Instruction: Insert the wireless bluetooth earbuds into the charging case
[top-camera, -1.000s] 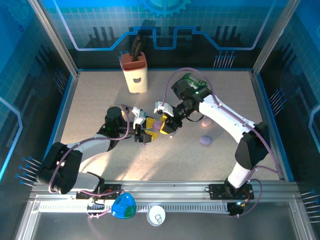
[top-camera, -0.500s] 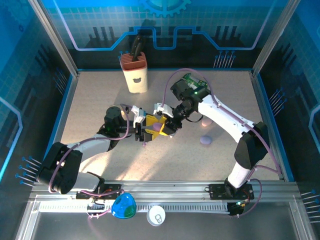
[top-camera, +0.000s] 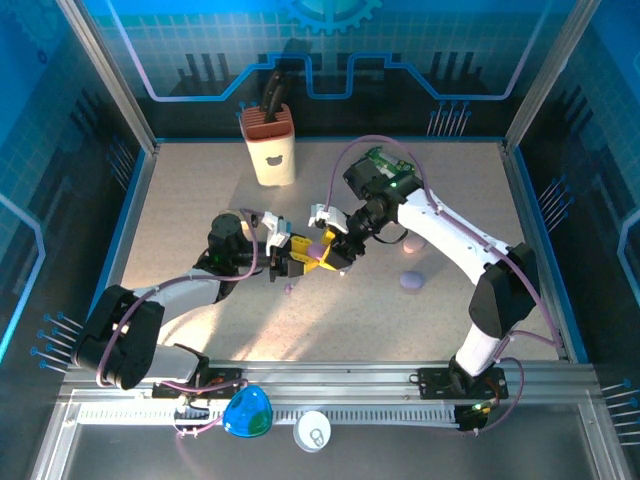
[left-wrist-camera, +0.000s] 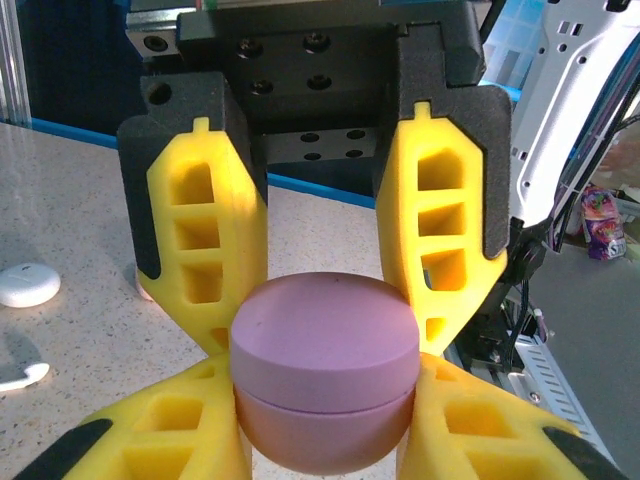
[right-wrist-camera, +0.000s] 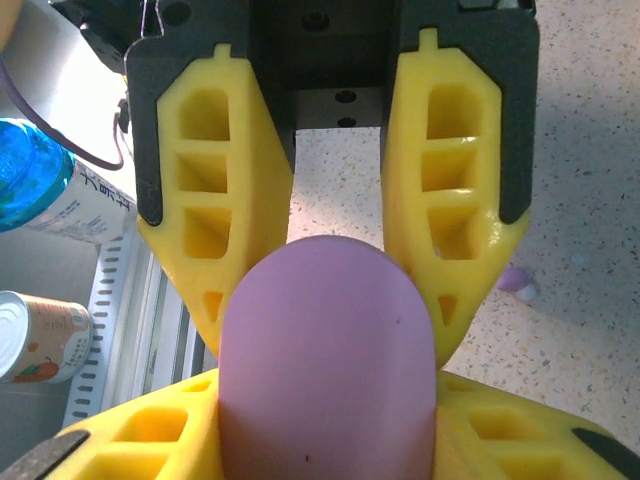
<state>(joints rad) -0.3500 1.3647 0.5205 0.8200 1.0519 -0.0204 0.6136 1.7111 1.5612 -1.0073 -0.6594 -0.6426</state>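
Charging case (left-wrist-camera: 322, 350), speckled beige table (top-camera: 200, 200), blue walls (top-camera: 450, 40)

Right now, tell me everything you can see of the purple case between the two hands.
The purple case is a smooth, matte lilac plastic pebble, round from one side and dome-ended from the other. A seam rings it where lid meets base, and the lid looks shut. It sits over the middle of the table, apparently lifted off it, pinched by the yellow fingers of the left hand and the right hand, which meet it from opposite sides.
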